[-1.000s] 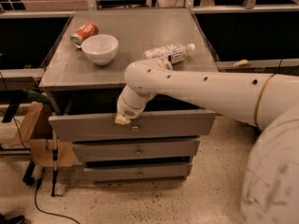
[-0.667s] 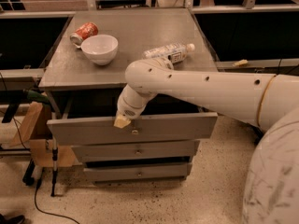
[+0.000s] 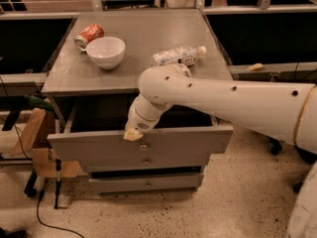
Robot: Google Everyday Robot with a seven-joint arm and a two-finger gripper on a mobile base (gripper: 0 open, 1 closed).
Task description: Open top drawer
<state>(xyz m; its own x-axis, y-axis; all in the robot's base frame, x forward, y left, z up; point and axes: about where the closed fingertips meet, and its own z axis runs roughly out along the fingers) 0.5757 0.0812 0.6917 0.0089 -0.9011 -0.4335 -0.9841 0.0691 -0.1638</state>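
The top drawer (image 3: 99, 151) is a wide grey drawer under the grey cabinet top, pulled well out toward me; its dark inside shows behind the flat front panel. Its small metal knob (image 3: 144, 146) sits at the panel's centre. My gripper (image 3: 132, 134) hangs from the white arm right at the panel's top edge, just above the knob, touching or nearly touching the front.
On the cabinet top (image 3: 148, 43) stand a white bowl (image 3: 105, 51), a tipped red can (image 3: 89, 34) and a lying plastic bottle (image 3: 178, 56). Two narrower drawer fronts (image 3: 146, 182) sit below. A cardboard piece (image 3: 34, 143) and cables lie at the left.
The top drawer has slid further out toward me, and my gripper has moved with its front panel.
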